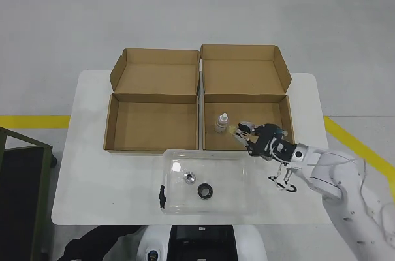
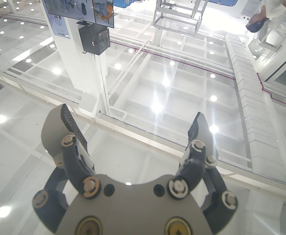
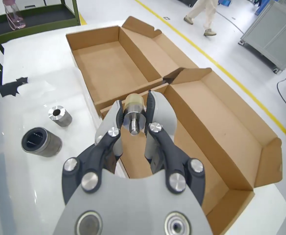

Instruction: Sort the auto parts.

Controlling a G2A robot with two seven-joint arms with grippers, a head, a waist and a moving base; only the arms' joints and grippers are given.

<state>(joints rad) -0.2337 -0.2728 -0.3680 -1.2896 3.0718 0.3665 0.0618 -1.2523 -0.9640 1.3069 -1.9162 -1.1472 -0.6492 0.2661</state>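
My right gripper (image 1: 241, 132) (image 3: 134, 99) is shut on a threaded metal stud with a pale cap (image 1: 235, 130) (image 3: 132, 116). It hangs over the near left corner of the right cardboard box (image 1: 269, 112) (image 3: 206, 118). A small white-capped bottle (image 1: 221, 122) stands upright in that box, just beyond the gripper. The left cardboard box (image 1: 151, 124) (image 3: 108, 67) holds nothing. A clear plastic bin (image 1: 233, 196) (image 3: 1, 152) in front of the boxes holds a small silver bushing (image 1: 189, 175) (image 3: 59, 116) and a dark-lined metal sleeve (image 1: 205, 191) (image 3: 41, 142). My left gripper (image 2: 131, 111) is open, pointing at the ceiling.
Both boxes have their lids folded back toward the far table edge. A black torn patch (image 1: 162, 196) marks the bin's left wall. A green shelf (image 1: 14, 183) stands off the table's left side. Bare white table (image 1: 93, 183) lies left of the bin.
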